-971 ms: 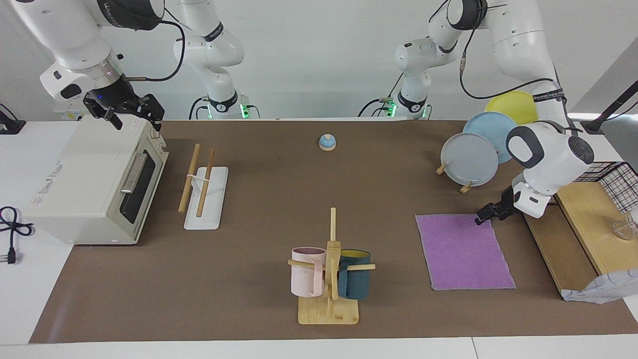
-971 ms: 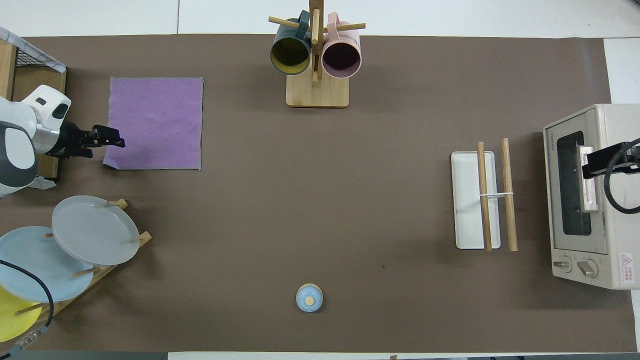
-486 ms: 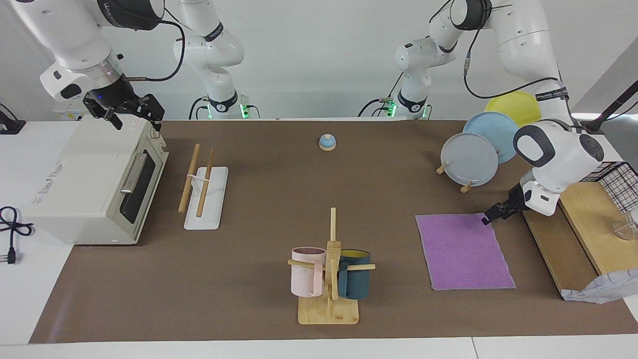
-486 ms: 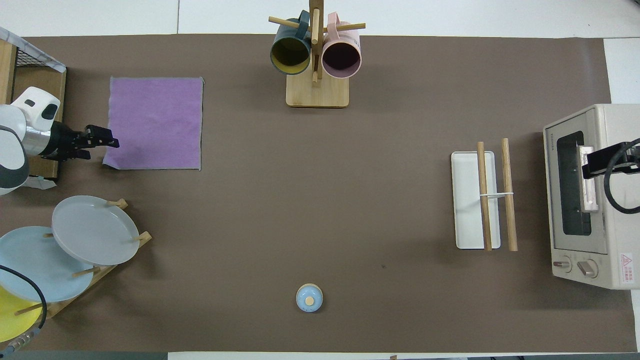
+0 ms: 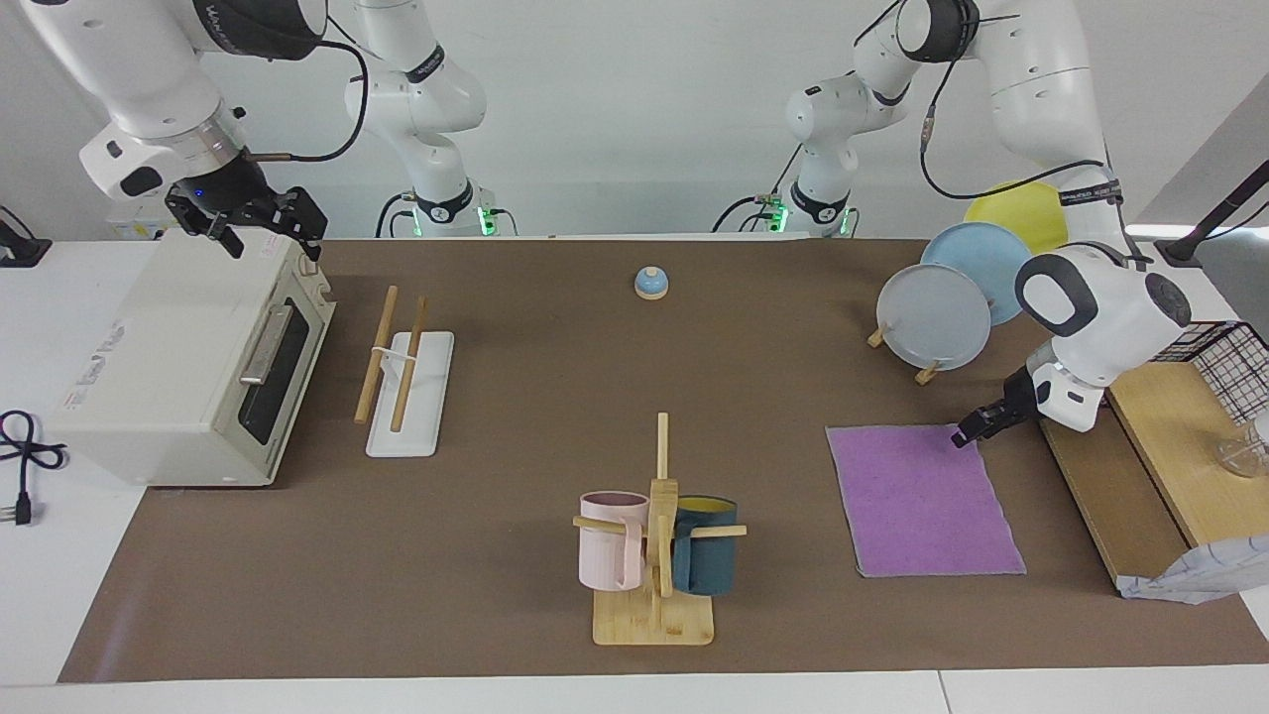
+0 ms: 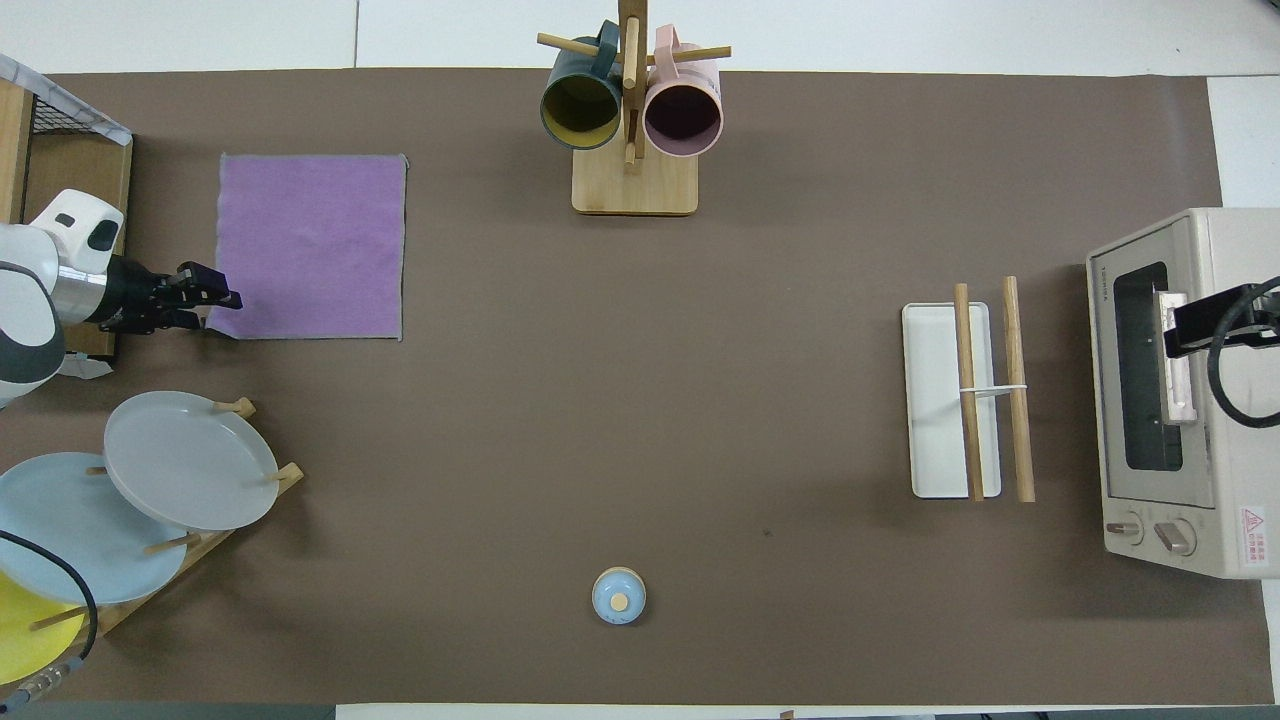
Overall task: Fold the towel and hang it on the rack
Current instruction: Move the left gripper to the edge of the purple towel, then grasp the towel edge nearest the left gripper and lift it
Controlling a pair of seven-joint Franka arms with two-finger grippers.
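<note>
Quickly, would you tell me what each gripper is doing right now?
Left gripper: at the towel corner nearest the robots; partly open, whether closing cannot be told, no hold visible.
Right gripper: open, holding nothing, waiting over the toaster oven.

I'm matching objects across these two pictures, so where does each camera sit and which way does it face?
Facing view: high across the table, looking at the robots; both arms show, cut off at the top, left gripper at the towel.
Overhead view: above the table, looking almost straight down; only the left gripper and forearm, part of the right gripper.
Shared: towel, rack, half a turn apart.
</note>
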